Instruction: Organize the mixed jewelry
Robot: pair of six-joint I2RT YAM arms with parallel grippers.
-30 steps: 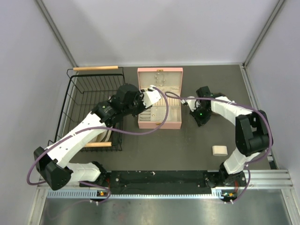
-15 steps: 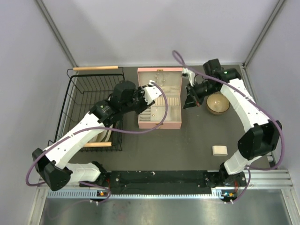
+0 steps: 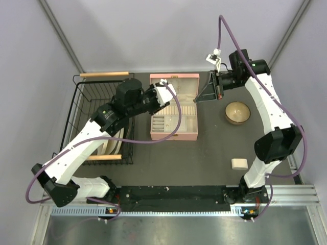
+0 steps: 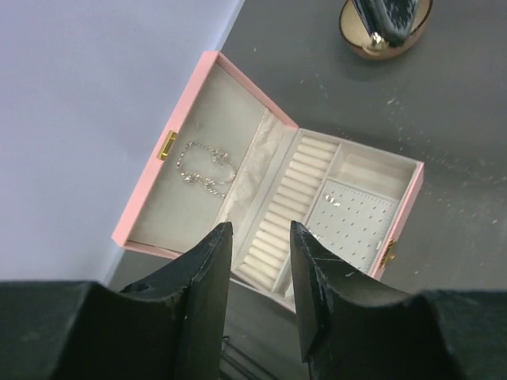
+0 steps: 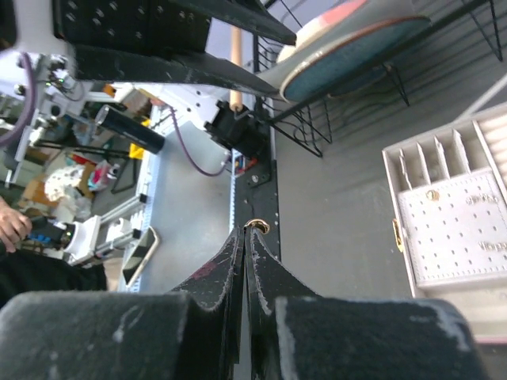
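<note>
The pink jewelry box [image 3: 173,131] lies open on the dark table, its lid flat toward the back. In the left wrist view a thin silvery chain [image 4: 204,168] lies in the lid of the box [image 4: 150,186], beside ring rolls and a perforated earring pad. My left gripper [image 3: 164,97] hovers over the box's left side, open and empty [image 4: 257,241]. My right gripper [image 3: 200,98] is raised right of the lid. It is shut [image 5: 247,231] on a small gold ring [image 5: 256,226] at its tips.
A round wooden bowl [image 3: 237,113] stands right of the box, also in the left wrist view [image 4: 386,39]. A black wire basket [image 3: 82,109] with wooden handles holds plates at the left. A small beige block [image 3: 239,164] lies front right.
My right arm has risen from beside the bowl and swung back and up, gripper now high beside the box lid; the bowl is uncovered. My left gripper has drawn back slightly over the box.
</note>
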